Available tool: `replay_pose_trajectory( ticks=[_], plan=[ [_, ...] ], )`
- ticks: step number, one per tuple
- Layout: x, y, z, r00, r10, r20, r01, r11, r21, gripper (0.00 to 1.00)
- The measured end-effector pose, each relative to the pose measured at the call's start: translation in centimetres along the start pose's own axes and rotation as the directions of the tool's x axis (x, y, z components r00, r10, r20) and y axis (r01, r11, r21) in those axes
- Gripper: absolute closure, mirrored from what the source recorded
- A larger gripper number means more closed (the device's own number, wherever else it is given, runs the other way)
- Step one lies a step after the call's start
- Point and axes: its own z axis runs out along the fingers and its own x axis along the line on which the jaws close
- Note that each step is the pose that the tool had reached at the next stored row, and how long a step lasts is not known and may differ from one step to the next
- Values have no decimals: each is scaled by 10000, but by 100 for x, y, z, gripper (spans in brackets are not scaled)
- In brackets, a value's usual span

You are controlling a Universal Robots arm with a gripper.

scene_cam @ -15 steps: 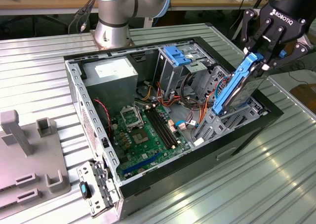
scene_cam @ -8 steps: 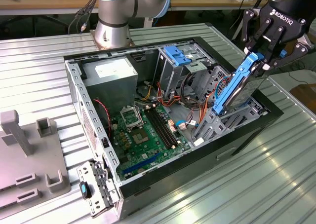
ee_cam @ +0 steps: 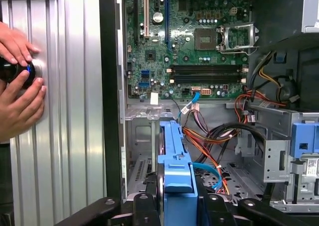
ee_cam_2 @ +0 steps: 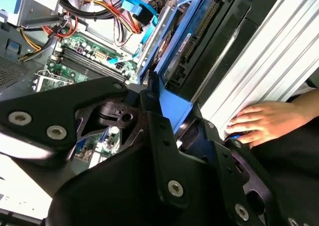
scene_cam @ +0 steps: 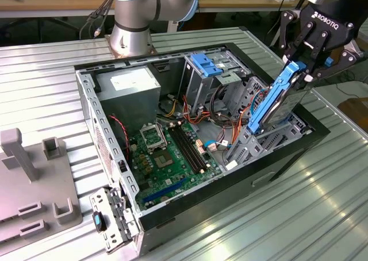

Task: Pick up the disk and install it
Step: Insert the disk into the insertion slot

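Note:
The disk (scene_cam: 277, 103), a grey metal drive framed by bright blue rails, stands steeply tilted over the open computer case (scene_cam: 86, 94). Its lower end sits in the grey drive bay (scene_cam: 247, 143) at the case's side on the exterior view's right. My gripper (scene_cam: 303, 70) is shut on the disk's upper end, one black finger on each side of the blue rail. In both wrist views the blue rail (ee_cam: 175, 161) (ee_cam_2: 172, 104) runs out from between the fingers (ee_cam: 146, 202) down toward the bay. The disk's dark body (ee_cam_2: 199, 42) lies alongside the case wall.
Inside the case are a green motherboard (scene_cam: 169, 154), a grey power supply (scene_cam: 129, 88), a pale-blue ribbed bracket (scene_cam: 206, 64) and orange and red cables (ee_cam: 209, 136). A person's hands (ee_cam: 17, 86) rest on the ribbed metal table (scene_cam: 46, 71) beside the case. Grey fixtures (scene_cam: 34, 180) stand at the exterior view's left.

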Motion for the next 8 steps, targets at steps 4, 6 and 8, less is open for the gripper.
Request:
replay_pose_trajectory(
  ticks=[4, 6, 8],
  plan=[
    [0, 34, -19, 10000, -7, -6, 8, 9993, 364, 63],
    [0, 34, -20, 10000, -9, -6, 9, 9993, 365, 63],
    [0, 34, -20, 10000, -10, -7, 10, 9993, 365, 63]
  ],
)
